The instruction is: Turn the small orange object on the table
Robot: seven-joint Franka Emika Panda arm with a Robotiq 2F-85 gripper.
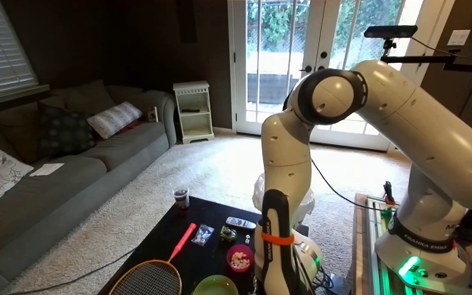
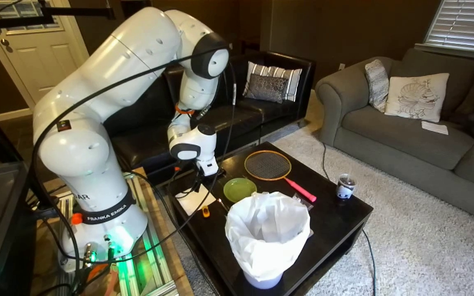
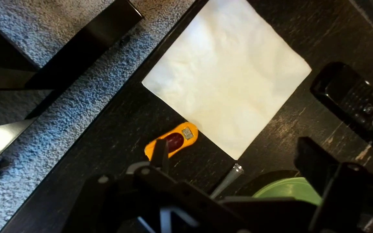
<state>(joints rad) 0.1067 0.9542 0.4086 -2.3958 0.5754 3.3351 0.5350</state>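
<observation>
While the black gripper (image 3: pixel 234 152) hangs spread wide, it holds nothing. It partly hides the oblong orange object (image 3: pixel 175 141) below.

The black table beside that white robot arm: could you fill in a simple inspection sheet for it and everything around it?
Surface: black table, pale marks showing in the wrist view.
Job's things: small orange object, lying at the edge of the white sheet.
Clutter: racket, green dish, pink bowl, cup, pale remote, dark handset, thin silver item partly hidden.
Gripper: open, nothing seen in its grasp.
Cables: thick black cable passing in front of the robot arm in an exterior view; thin cable on the carpet.
Surroundings: grey sofa, black sofa, glass doors; people: nothing seen.
</observation>
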